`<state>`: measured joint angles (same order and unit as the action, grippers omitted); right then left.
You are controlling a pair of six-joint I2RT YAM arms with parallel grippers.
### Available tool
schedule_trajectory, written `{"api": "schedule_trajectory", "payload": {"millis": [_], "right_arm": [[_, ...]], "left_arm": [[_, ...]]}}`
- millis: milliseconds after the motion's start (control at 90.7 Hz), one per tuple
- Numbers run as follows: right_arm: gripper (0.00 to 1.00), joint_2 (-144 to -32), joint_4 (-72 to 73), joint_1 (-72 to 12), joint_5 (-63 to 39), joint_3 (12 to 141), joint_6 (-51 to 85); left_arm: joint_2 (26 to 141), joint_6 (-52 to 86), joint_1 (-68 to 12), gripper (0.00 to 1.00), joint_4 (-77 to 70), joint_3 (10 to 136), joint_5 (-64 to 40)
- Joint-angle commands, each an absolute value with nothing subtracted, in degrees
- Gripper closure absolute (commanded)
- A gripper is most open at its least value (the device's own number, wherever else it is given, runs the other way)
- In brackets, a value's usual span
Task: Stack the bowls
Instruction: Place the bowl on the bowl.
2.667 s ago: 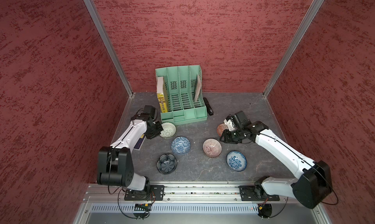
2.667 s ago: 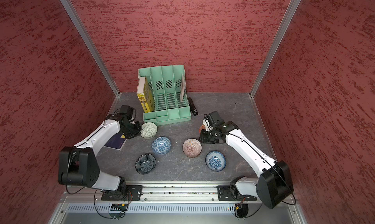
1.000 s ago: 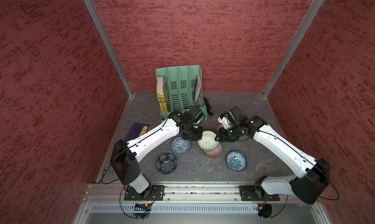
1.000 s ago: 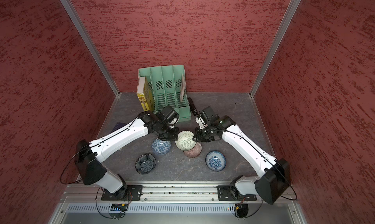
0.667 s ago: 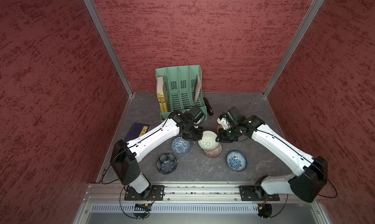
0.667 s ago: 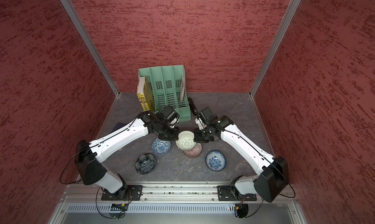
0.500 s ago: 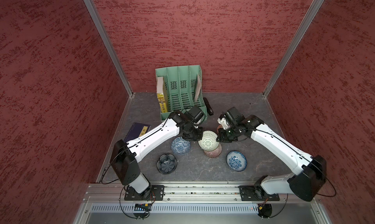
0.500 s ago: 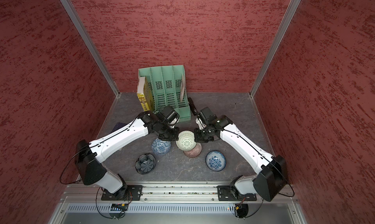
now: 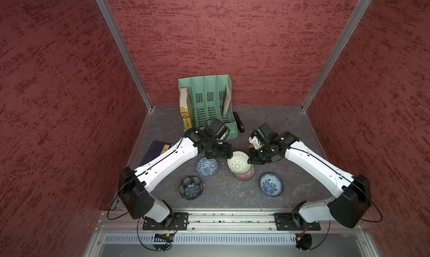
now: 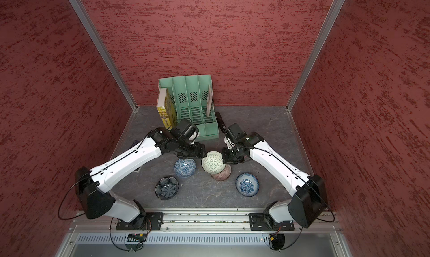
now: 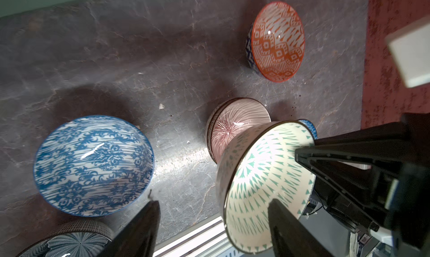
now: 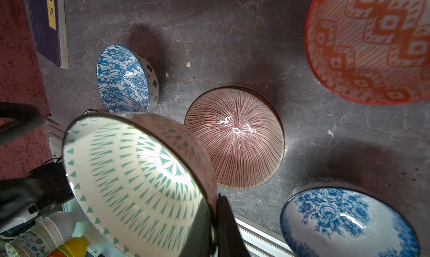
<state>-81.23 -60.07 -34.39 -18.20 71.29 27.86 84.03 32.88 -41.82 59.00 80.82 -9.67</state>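
A green-lattice white bowl (image 9: 239, 161) (image 10: 213, 161) hangs tilted over the pink-striped bowl (image 9: 245, 175) (image 12: 235, 137). My right gripper (image 12: 216, 221) (image 9: 252, 159) is shut on its rim. My left gripper (image 11: 213, 223) (image 9: 229, 154) is open and straddles the opposite rim, one finger inside the bowl and one outside. On the table sit a blue-white bowl (image 9: 207, 167) (image 11: 93, 165), a blue floral bowl (image 9: 271, 184) (image 12: 349, 223) and a dark flower-shaped bowl (image 9: 191, 188). An orange-red bowl (image 11: 277, 41) (image 12: 372, 44) lies beyond the pink one, mostly hidden under my right arm in both top views.
A green file organiser (image 9: 209, 106) stands at the back with a yellow book (image 9: 185, 113) in its left slot and a black object (image 9: 239, 125) at its right. A dark blue book (image 9: 156, 150) (image 12: 48, 23) lies at the left. Red walls close in three sides.
My left arm brought the green-lattice bowl from the left to the middle. The right gripper shut on its rim, and the left gripper has now opened and let go.
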Motion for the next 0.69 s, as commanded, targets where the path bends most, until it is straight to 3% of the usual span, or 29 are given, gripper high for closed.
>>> {"api": "schedule_trajectory", "payload": {"millis": [0,364,683], "right_arm": [[1.0,-81.67,-60.42,-33.72,-18.27,72.03,27.68],[1.0,-81.3,-57.79,-30.16,-18.07,67.31,26.2],[1.0,-81.04,-52.64,-29.43,-17.1,62.68,25.13]], "left_arm": [[78.13,33.84,-37.95,0.24,58.86,75.93,-8.02],[61.49,33.94,-23.5,0.24,60.43,59.23,-9.97],[59.7,32.84,-19.43,0.24,61.03,55.64,-11.27]]}}
